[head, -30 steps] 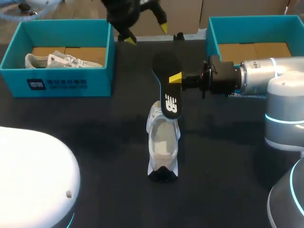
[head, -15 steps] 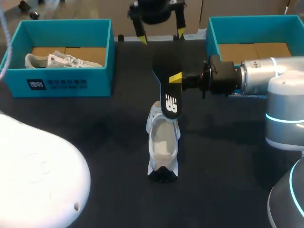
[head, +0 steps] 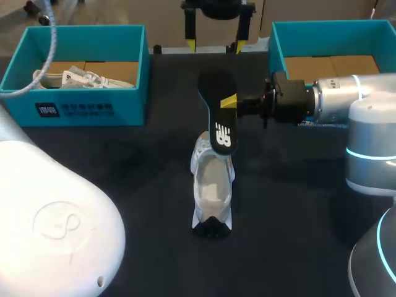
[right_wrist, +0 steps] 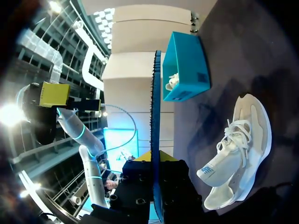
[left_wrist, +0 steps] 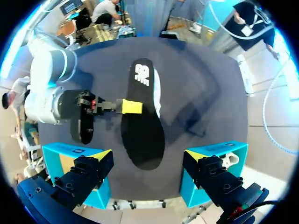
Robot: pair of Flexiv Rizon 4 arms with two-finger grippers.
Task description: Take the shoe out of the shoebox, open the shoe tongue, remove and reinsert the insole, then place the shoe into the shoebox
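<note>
While right gripper [head: 228, 102] pinches one insole [head: 216, 119] | left gripper [head: 215, 45] spread wide | two shoes [head: 212, 185] [head: 77, 79], two shoeboxes [head: 80, 110] [head: 328, 24]

**Middle lane taken, flanks bare**

The shoe [head: 212, 185] stands mid-frame on the table [head: 124, 161]. The insole [head: 218, 111] hangs over its far end, clamped by the right gripper [head: 228, 102], whose arm bars the right centre. The left shoebox [head: 74, 111] (another shoe inside) and the right shoebox [head: 275, 43] wall the upper corners. The left gripper [head: 215, 45] hangs between them, fingers spread. Bare tabletop lies either side of the shoe.

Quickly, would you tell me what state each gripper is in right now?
Left gripper: open, empty.
Right gripper: shut on the insole.
</note>
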